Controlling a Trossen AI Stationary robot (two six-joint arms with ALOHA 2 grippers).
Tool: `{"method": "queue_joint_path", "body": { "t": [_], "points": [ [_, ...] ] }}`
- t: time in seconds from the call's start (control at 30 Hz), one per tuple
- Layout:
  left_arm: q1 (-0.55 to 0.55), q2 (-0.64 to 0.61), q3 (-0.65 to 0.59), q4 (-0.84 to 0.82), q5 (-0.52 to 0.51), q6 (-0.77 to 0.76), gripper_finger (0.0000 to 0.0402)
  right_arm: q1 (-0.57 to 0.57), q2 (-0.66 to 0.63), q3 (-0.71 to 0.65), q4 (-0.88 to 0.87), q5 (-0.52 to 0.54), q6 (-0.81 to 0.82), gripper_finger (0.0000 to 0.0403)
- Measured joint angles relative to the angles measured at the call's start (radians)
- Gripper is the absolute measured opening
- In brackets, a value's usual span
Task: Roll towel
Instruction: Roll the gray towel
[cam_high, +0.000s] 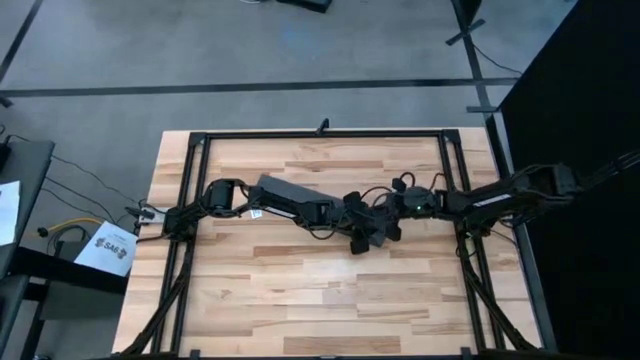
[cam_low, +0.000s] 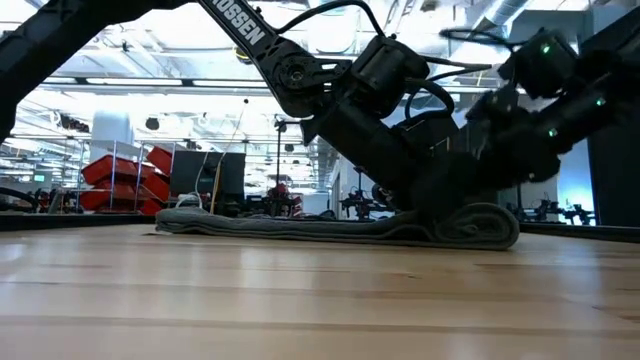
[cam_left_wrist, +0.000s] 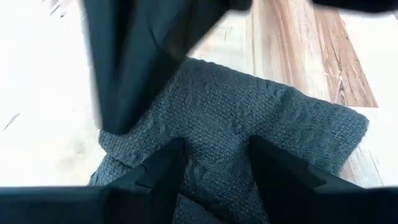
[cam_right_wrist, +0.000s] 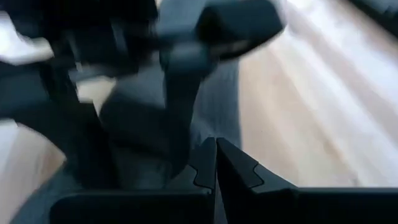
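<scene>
The dark grey towel (cam_high: 288, 194) lies as a long flat strip slanting across the middle of the table. In the low view its right end is curled into a low roll (cam_low: 480, 226), and the rest (cam_low: 290, 228) lies flat on the wood. My left gripper (cam_left_wrist: 217, 165) is open, with its fingers standing on the cloth (cam_left_wrist: 249, 118) at the rolled end. My right gripper (cam_right_wrist: 216, 163) is shut and comes in from the table's right to the same end (cam_high: 385, 228), close to the left one (cam_high: 358, 222). My left gripper sets its two open fingertips (cam_left_wrist: 169, 163) down on the towel's top surface (cam_left_wrist: 214, 143) near the rolled end, slanting down from the table's left. Cloth shows between the fingers and lies on the table. My right gripper is beside the roll; I cannot tell whether it touches it.
A black frame (cam_high: 320, 133) runs round the table's edges, with rails down both sides. Bare wood (cam_high: 320, 300) spreads toward the near edge. A white sheet (cam_high: 105, 250) lies off the table at the left.
</scene>
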Motion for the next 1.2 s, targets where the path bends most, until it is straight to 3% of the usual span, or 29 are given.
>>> {"method": "queue_joint_path", "body": {
  "t": [0.23,0.4,0.67,1.0,1.2],
  "points": [
    [-0.001,0.0,0.0,0.008,-0.002,-0.004,0.0174,-0.01,0.181,0.003,0.094,0.06,0.027,0.0],
    [-0.001,-0.038,-0.004,-0.004,0.0,-0.002,0.0174,-0.009,0.209,0.004,0.101,0.064,0.02,0.0],
    [-0.005,-0.144,-0.006,-0.109,0.016,0.125,0.0174,-0.01,0.2,0.002,0.081,0.068,0.008,0.0],
    [-0.002,-0.035,0.001,0.012,0.148,0.113,0.0174,-0.006,0.186,0.0,0.07,0.067,0.003,0.0],
    [-0.002,-0.034,-0.007,0.003,0.166,0.1,0.0174,0.022,-0.018,-0.003,-0.133,0.069,-0.033,0.0]
  ]
}}
